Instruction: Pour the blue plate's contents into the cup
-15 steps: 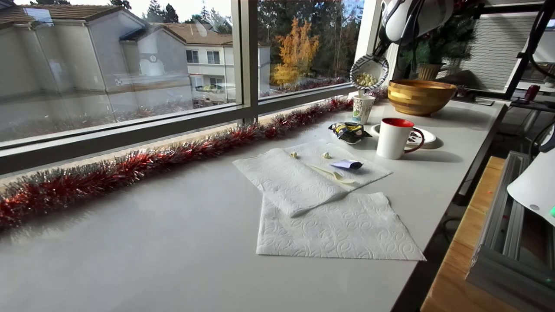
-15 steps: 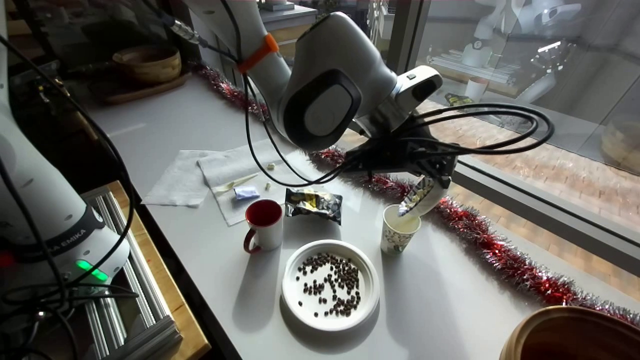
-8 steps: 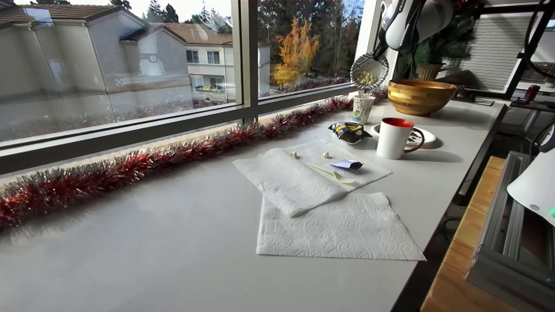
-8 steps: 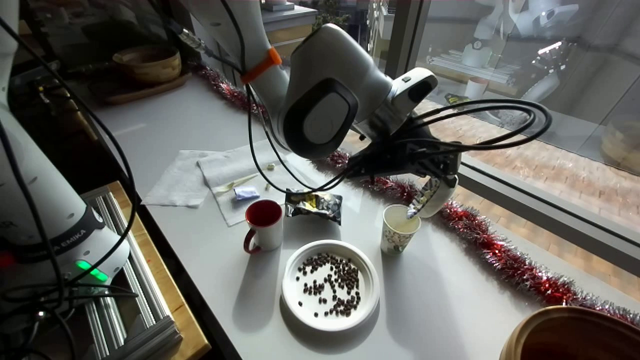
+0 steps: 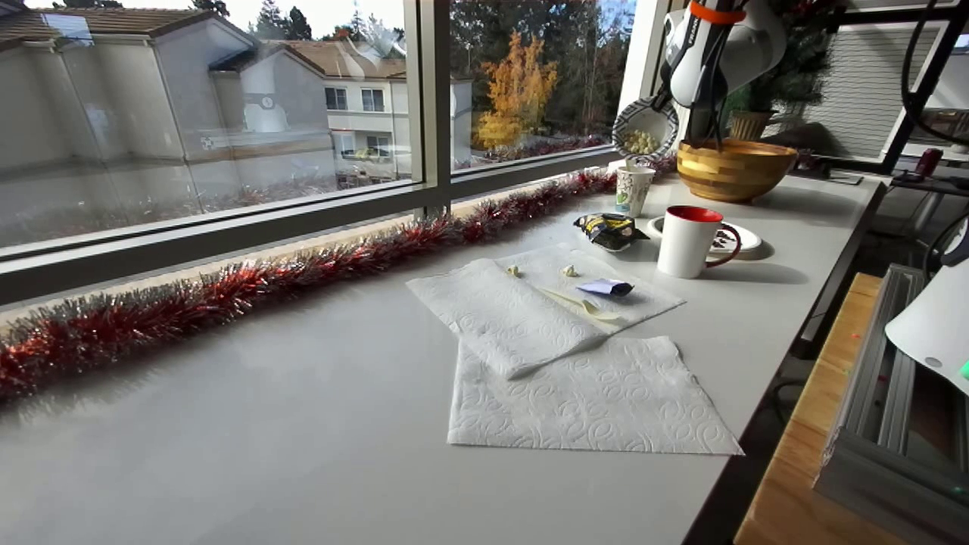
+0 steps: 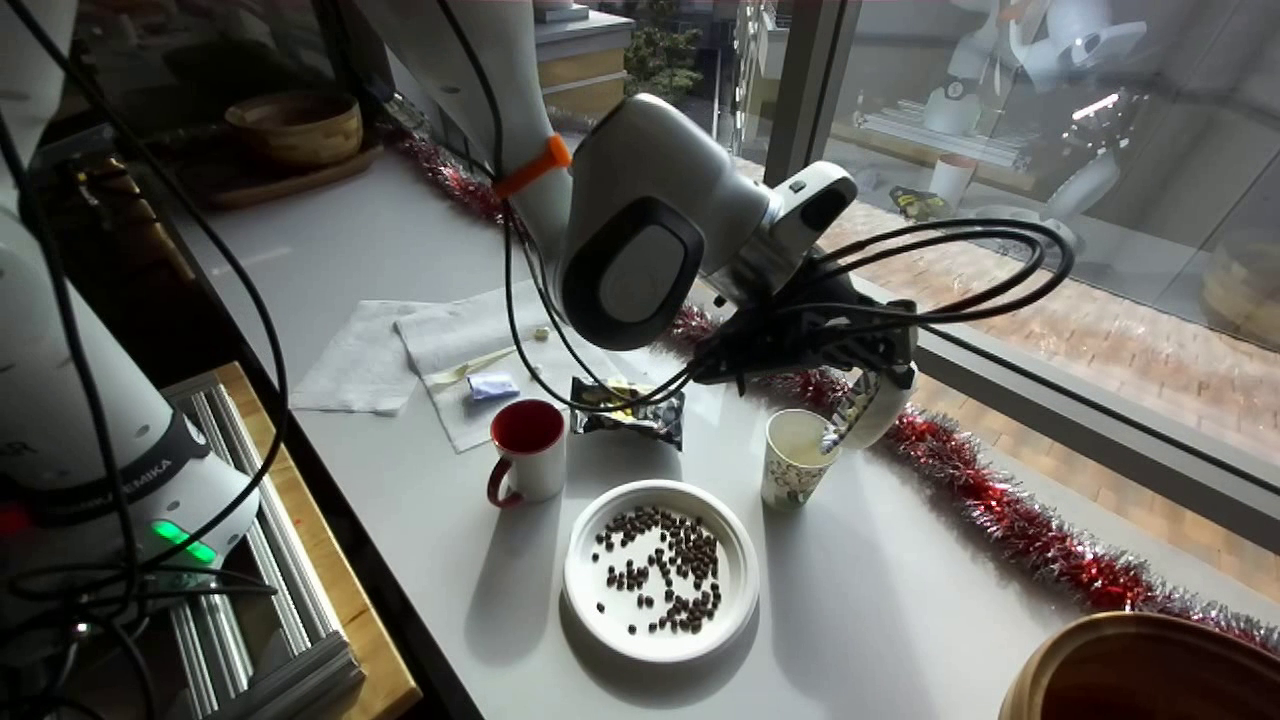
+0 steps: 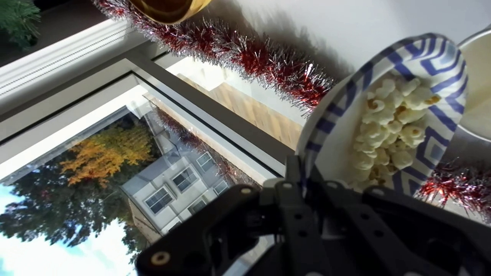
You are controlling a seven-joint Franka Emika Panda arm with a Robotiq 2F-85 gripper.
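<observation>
Dipped arm (image 6: 665, 175) lower since a second ago; got, nearest in an exterior view, white plate (image 6: 742, 570) of dark bits (image 6: 693, 545) toward robot-side edge of table (image 6: 420, 500), then mug (image 6: 540, 470) same side and paper cup (image 6: 795, 475) toward window-side edge; pinching tilted blue-patterned plate (image 7: 437, 142) by its rim with gripper (image 7: 304, 174), popcorn (image 7: 389, 122) inside, lip at paper cup's mouth, contact unclear; farther back, black-and-yellow packet (image 6: 655, 428), paper towels (image 6: 365, 365) near robot-side edge

The arm (image 6: 660, 190) slants downward, its gripper (image 7: 304, 174) clamped.
</observation>
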